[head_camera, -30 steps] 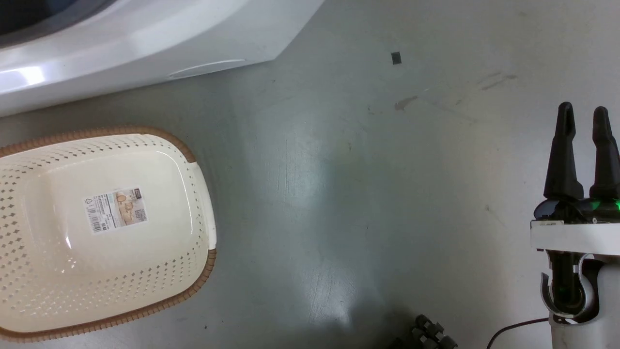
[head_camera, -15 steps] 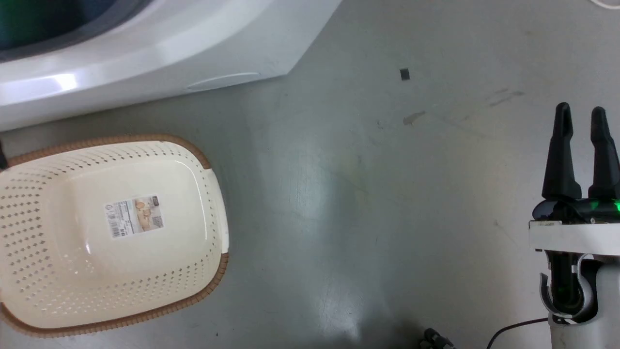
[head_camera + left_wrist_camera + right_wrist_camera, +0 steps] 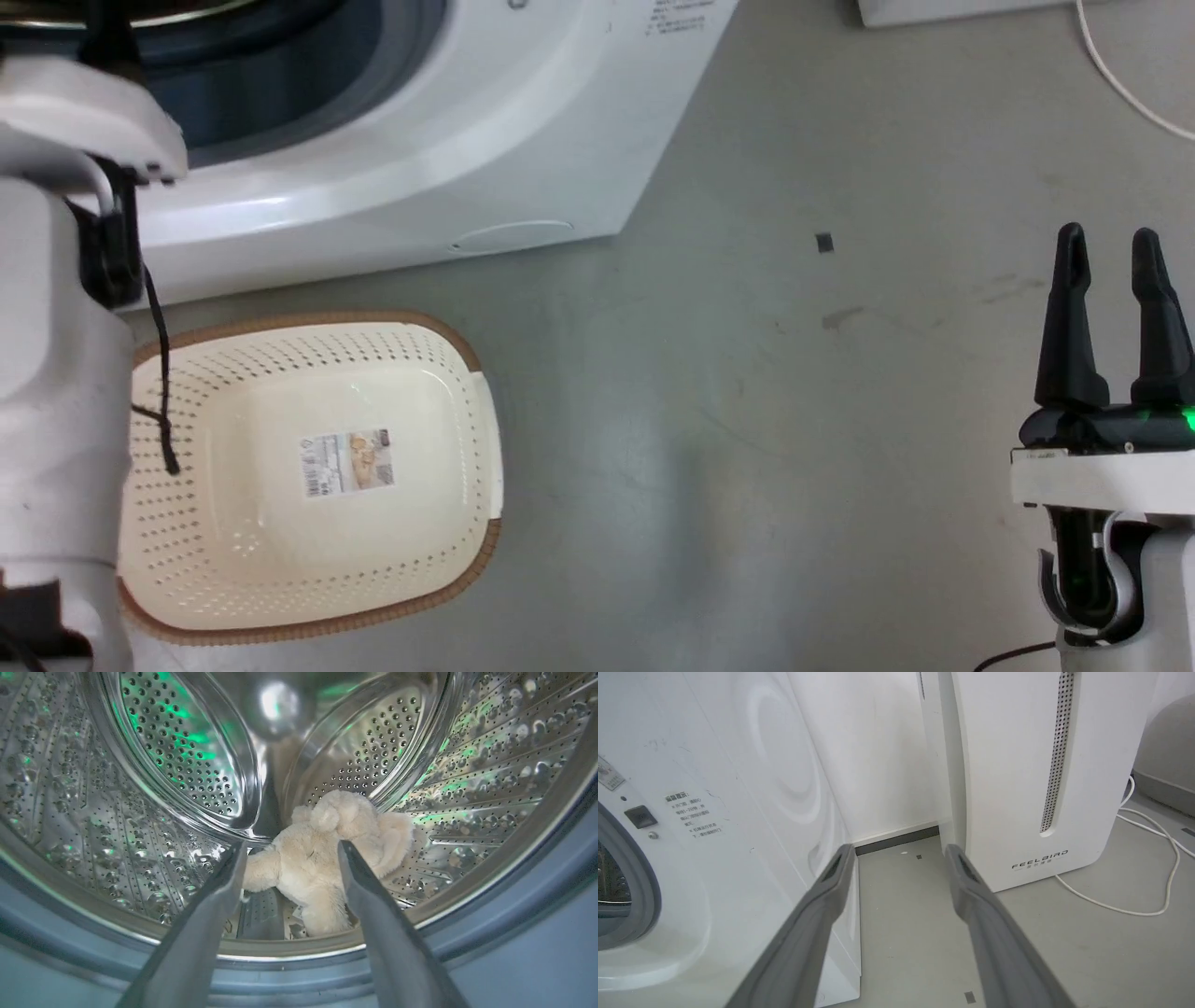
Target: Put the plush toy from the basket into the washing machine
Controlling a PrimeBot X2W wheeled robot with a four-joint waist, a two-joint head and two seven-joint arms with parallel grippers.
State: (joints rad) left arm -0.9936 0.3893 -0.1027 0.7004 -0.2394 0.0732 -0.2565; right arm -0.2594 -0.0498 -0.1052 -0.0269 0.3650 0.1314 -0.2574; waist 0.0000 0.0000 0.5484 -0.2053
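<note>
— Grey floor [image 3: 747, 420], one washing machine [image 3: 485, 121], one basket [image 3: 448, 355] holding just a label [image 3: 347, 462]. Where's the toy?
— One plush toy [image 3: 322, 858], lying in the drum [image 3: 187, 742], past the left gripper [image 3: 292, 847]. Its fingers are spread and hold nothing. The right gripper [image 3: 1108, 238] is spread too.
— Handling?
— Light, soft and squashy, I'd judge. Pinch the body, not a limb.
</note>
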